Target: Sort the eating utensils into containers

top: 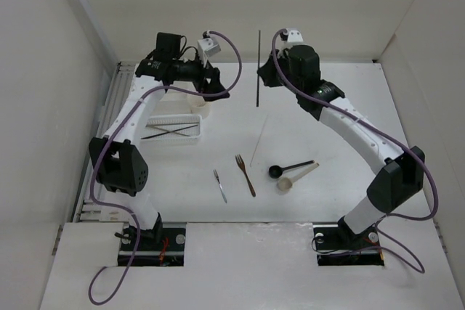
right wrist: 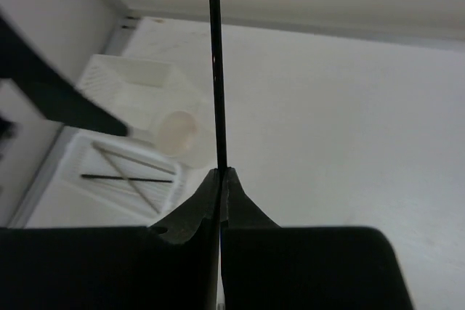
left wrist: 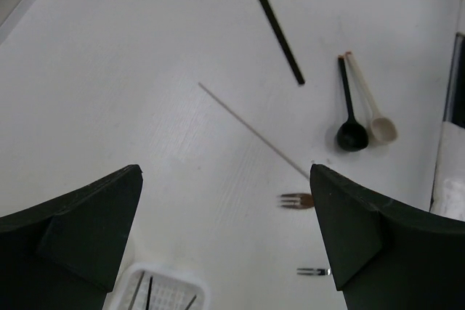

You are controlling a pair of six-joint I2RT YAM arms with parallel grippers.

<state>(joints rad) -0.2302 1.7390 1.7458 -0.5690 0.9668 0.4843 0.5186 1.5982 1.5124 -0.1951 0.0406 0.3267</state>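
My right gripper [top: 264, 72] is shut on a dark chopstick [top: 259, 63] and holds it above the back of the table; the right wrist view shows the chopstick [right wrist: 214, 70] pinched between the closed fingertips of this gripper [right wrist: 221, 172]. My left gripper [top: 212, 83] is open and empty above the round cup [top: 200, 103]; its wrist view shows this gripper [left wrist: 225, 237] with the jaws wide apart. The slotted tray [top: 190, 138] holds a few chopsticks. A pale chopstick [top: 258, 139], brown fork [top: 245, 175], grey fork [top: 220, 186], black spoon [top: 289, 168] and beige spoon [top: 294, 178] lie on the table.
A plain white rectangular box [right wrist: 134, 81] stands behind the cup [right wrist: 178, 132] and tray [right wrist: 73, 152] at the back left. White walls enclose the table on the left, back and right. The left arm's links lean over the tray's left side.
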